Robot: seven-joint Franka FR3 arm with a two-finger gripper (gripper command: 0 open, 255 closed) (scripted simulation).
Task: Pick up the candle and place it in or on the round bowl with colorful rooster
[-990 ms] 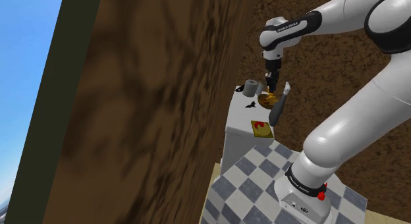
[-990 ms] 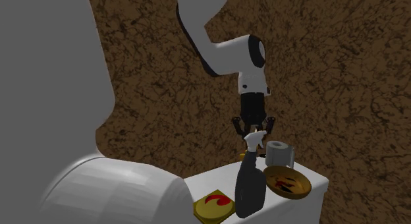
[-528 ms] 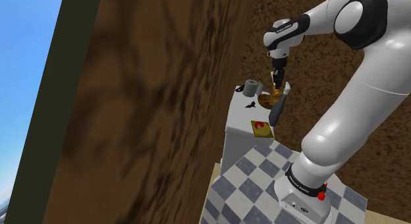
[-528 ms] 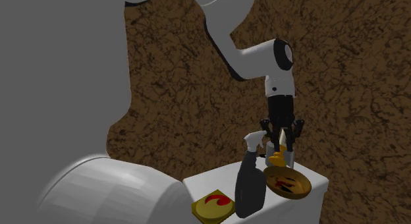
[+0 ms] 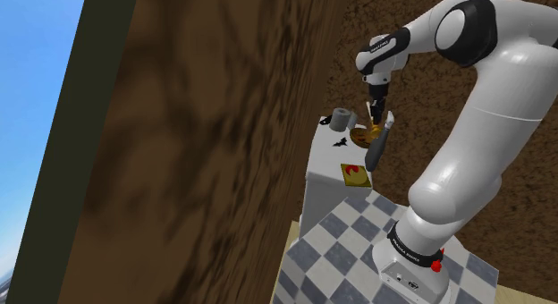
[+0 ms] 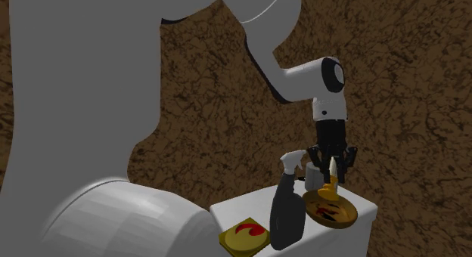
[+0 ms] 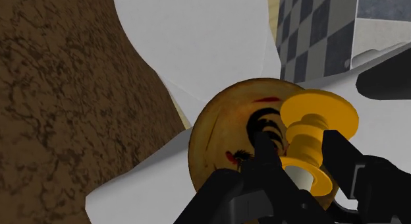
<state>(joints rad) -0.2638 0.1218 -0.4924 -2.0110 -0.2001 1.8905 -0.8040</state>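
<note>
In the wrist view the hand (image 7: 301,165) is nearest, its two black fingers (image 7: 265,150) clenched on the candle (image 7: 317,127), a white stick in a gold, spool-shaped holder whose flared foot points away from the palm. Just past that foot lies the bowl (image 7: 220,140), amber with a dark rooster and red marks inside, sitting on the white desk (image 7: 197,38). Farther off are the mottled brown wall (image 7: 59,91) and a strip of checkered floor (image 7: 316,31).

In the second exterior view the candle (image 6: 330,181) hangs upright, right of centre in the lower frame, over the far rim of the bowl (image 6: 331,212). Whether its foot touches the rim cannot be told. A black bottle (image 6: 287,216) with a white top stands just beside the bowl on its left, and a yellow tile (image 6: 243,236) lies lower left of that.

The step in hand looks like the placing: the carry seems nearly done. The next move likely calls for a short drift toward the bowl's middle, a gentle descent, then letting go, while keeping clear of the bottle.
</note>
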